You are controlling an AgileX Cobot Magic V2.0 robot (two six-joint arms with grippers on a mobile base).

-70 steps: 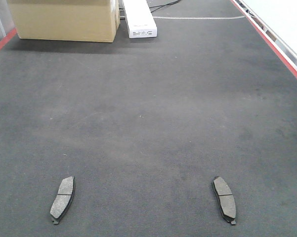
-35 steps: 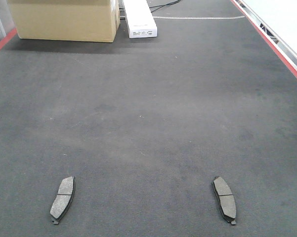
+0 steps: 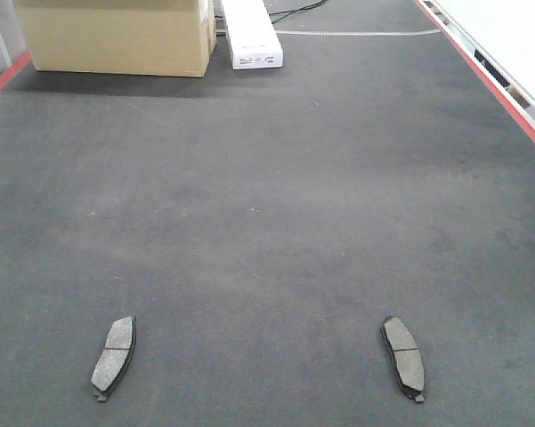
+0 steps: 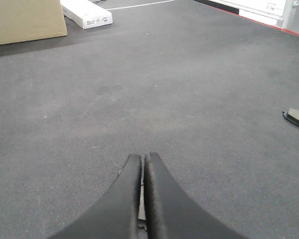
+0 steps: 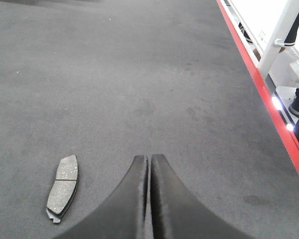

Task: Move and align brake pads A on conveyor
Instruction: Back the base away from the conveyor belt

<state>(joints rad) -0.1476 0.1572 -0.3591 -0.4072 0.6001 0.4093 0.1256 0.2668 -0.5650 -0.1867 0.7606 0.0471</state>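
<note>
two brake pads flat on conveyor [image 3: 267, 205], front view: lower-left pad [image 3: 113, 357], lower-right pad [image 3: 402, 356], well apart, long axes up frame, tops leaning slightly inward. left gripper [image 4: 143, 160] fingers pressed together, nothing seen gripped; one pad [image 4: 297, 117] at right border of its view. right gripper [image 5: 149, 160] likewise clenched; one pad [image 5: 63, 186] lower left. cardboard box [image 3: 116, 36] and white carton [image 3: 249, 36] top left. red strip [image 3: 481, 76] along right edge.

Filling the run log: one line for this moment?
left gripper shut; right gripper shut; two dark-grey curved brake pads lying apart on grey felt conveyor
</note>
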